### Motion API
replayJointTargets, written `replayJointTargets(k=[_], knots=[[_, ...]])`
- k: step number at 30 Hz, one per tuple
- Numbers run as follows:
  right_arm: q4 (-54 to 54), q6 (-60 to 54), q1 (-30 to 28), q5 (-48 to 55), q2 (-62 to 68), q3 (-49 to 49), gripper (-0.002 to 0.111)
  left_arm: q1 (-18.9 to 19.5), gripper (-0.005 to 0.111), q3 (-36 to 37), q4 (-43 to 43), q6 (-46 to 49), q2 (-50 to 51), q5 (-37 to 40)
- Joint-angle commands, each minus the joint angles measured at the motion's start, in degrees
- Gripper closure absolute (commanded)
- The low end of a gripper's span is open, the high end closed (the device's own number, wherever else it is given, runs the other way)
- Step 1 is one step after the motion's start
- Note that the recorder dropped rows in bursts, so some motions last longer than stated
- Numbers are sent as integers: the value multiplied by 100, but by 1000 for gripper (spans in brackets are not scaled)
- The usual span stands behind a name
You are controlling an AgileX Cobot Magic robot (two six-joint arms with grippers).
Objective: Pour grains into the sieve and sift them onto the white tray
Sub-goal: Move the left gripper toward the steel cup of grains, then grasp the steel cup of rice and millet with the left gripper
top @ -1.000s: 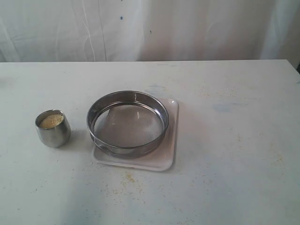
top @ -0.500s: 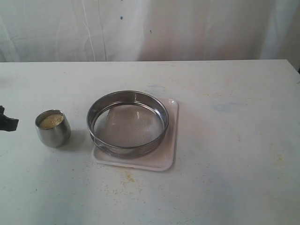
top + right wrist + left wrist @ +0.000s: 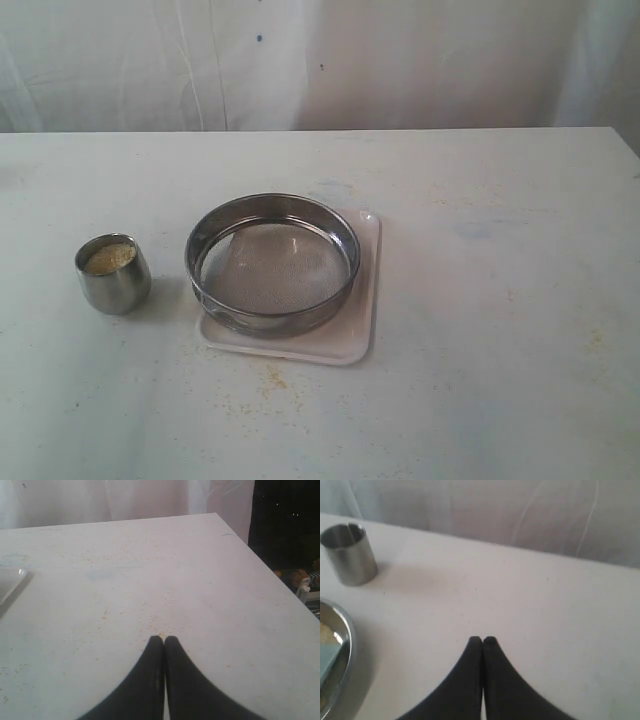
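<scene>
Nearest the front edge of the worn white desk [image 3: 500,400], a thin scatter of stray yellow specks [image 3: 268,380] lies loose on the bare top. Behind it, about mid-desk, the flat white square plastic tray [image 3: 362,300] carries the wide round steel sieve with its fine mesh bottom [image 3: 270,322]. The sieve sits on the tray but juts out past its left edge, and its mesh looks bare. Level with them, toward the left edge and apart from the tray, the small rounded steel cup [image 3: 113,285] stands upright. The pale golden grains [image 3: 108,258] are inside it, close to the brim. The far edge meets a white curtain [image 3: 300,60].

Neither arm shows in the exterior view. The left gripper [image 3: 482,641] hangs over bare desk with its black jaws pressed together and nothing between them. The right gripper [image 3: 164,640] is likewise closed and empty, over the right half of the desk.

Nothing is poured yet, so the step is likely fetching the cup, which suits the left arm. The jaws should spread wider than the cup and take it around the wall below the rim, keeping it level since it is so full. It should tip slowly over the middle of the mesh.
</scene>
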Motion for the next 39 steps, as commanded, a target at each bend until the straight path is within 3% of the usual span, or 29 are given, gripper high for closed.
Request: replayJointTargets(k=[1, 5, 9, 10, 17, 22, 24, 26, 29, 30, 33, 34, 36, 39], knots=[[-42, 3, -23, -49, 11, -43, 108, 21, 107, -119, 1505, -1670, 403, -1149], [-42, 3, -23, -49, 11, -43, 108, 21, 107, -336, 3245, -2939, 964, -2228], [-42, 3, -23, -49, 11, -43, 108, 220, 107, -336, 4799, -3926, 1294, -5164], [-42, 3, -23, -49, 11, -43, 108, 293, 107, -336, 5082, -3929, 1346, -5523], [-42, 3, -23, -49, 11, -43, 108, 620, 107, -351, 6966, -3806, 1375, -5523], [-42, 3, -23, -49, 11, -43, 108, 598, 107, -351, 9136, -3180, 1375, -4594], [-42, 3, -23, -49, 11, -43, 108, 609, 106, -351, 9501, -3205, 1375, -4447], [-42, 3, -23, -49, 11, -43, 108, 609, 100, -351, 9502, -3251, 1375, -4423], [-42, 3, -23, -49, 11, -43, 108, 609, 76, -361, 9522, -3434, 1375, -4431], [-42, 3, -23, -49, 11, -43, 108, 609, 65, -361, 9569, -3750, 1375, -4341], [-42, 3, -23, -49, 11, -43, 108, 597, 10, -361, 9568, -5824, 1389, -3584], [-42, 3, -23, -49, 11, -43, 108, 597, 2, -361, 9542, -6751, 1389, -3029], [-42, 3, -23, -49, 11, -43, 108, 597, 2, -361, 9495, -6899, 1389, -2667], [-42, 3, -23, -49, 11, -43, 108, 597, 2, -361, 9495, -6899, 1389, -2940]])
